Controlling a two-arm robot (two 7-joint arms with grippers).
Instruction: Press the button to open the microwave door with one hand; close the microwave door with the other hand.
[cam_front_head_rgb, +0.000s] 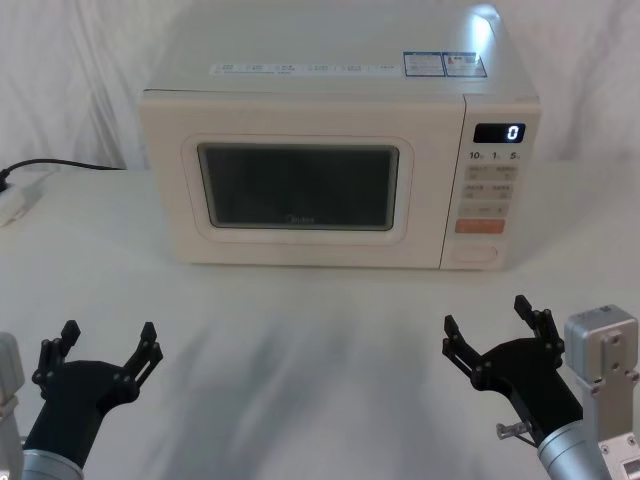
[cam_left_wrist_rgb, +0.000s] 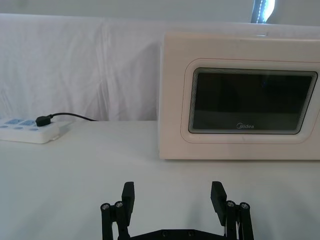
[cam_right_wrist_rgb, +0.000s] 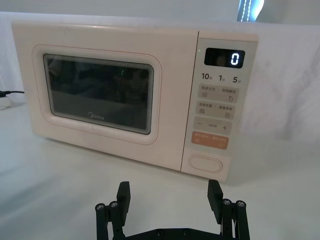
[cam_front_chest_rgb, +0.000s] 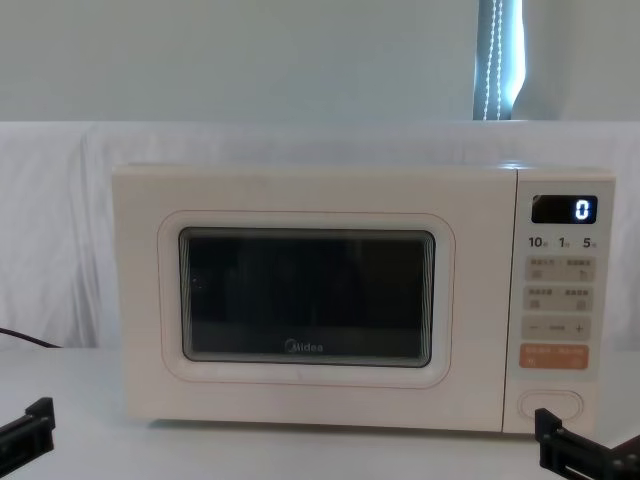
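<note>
Microwave door (cam_front_head_rgb: 298, 186) closed; chest view crops both open grippers.

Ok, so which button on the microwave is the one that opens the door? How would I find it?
Look at the cream microwave and go to the narrow control panel beside its window, under the glowing 0. The button is the lowest key, just below the orange key. It is pill-shaped, cream, with nothing printed on it.

Two black grippers on silver wrists

The left gripper (cam_front_head_rgb: 108, 343) and right gripper (cam_front_head_rgb: 487, 320) are matte black, with linked two-bar fingers (cam_right_wrist_rgb: 123, 192) pinned by small silver screws; each sits on a silver cylindrical wrist (cam_front_head_rgb: 572, 452), beside a grey boxy housing (cam_front_head_rgb: 603, 340).
</note>
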